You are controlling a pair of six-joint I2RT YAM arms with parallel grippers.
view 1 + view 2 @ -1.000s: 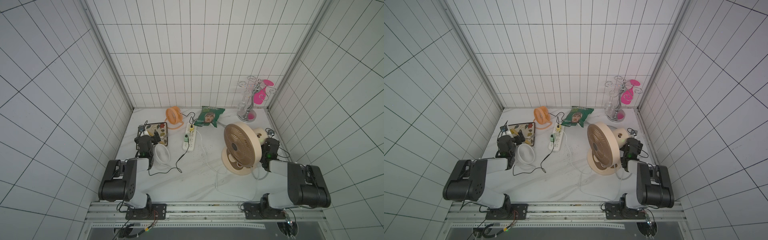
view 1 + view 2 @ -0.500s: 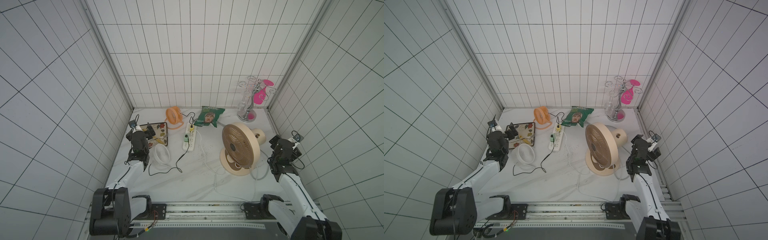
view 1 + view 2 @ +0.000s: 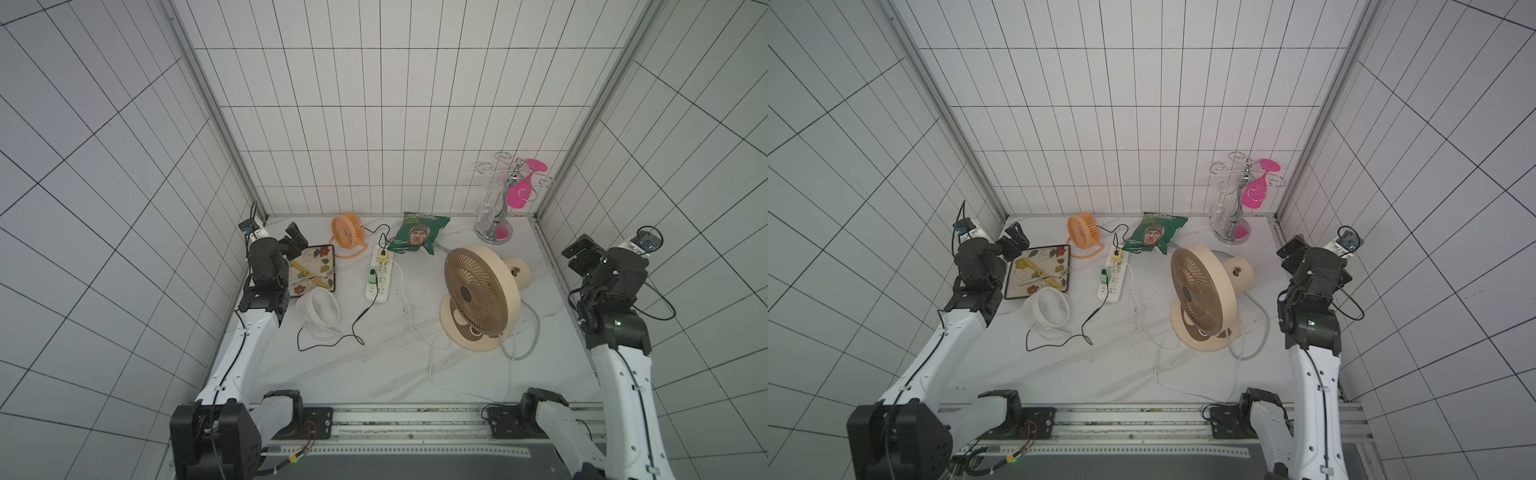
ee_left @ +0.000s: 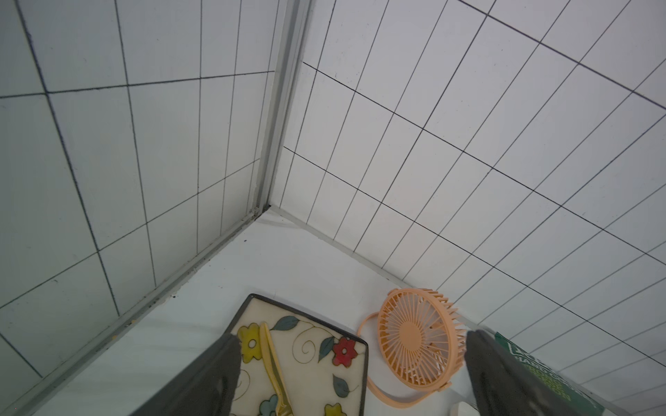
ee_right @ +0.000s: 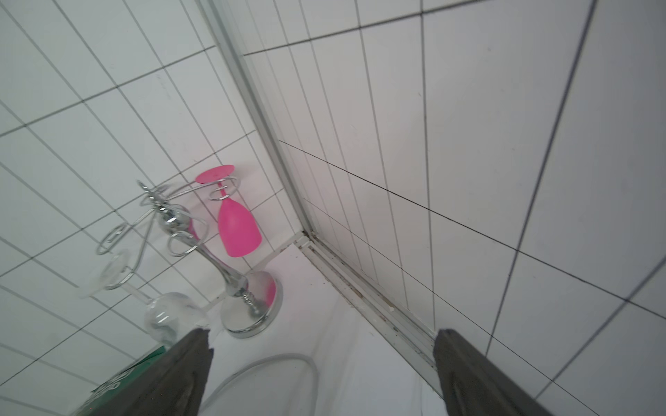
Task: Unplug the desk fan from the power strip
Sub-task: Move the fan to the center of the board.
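Observation:
The white power strip [image 3: 379, 278] [image 3: 1113, 279] lies flat at mid-table, a yellow plug [image 3: 383, 253] and a green plug [image 3: 372, 276] standing in it. The beige desk fan [image 3: 478, 295] [image 3: 1200, 295] stands upright to its right, with white cords looping round its base. My left gripper [image 3: 296, 239] [image 4: 353, 336] hangs open above the flowered plate [image 3: 332, 266], near the left wall. My right gripper [image 3: 582, 255] [image 5: 322, 333] is open too, raised by the right wall behind the fan. Neither gripper holds anything.
A small orange fan [image 3: 348, 232] and a small white fan [image 3: 318, 307] stand left of the strip, black cables trailing from both. A green chip bag [image 3: 419, 239] and a chrome glass rack [image 3: 498, 208] with a pink glass stand at the back.
Both arms have unfolded from low beside the fans and risen, carrying the grippers outward and back toward the side walls. Both grippers stayed open.

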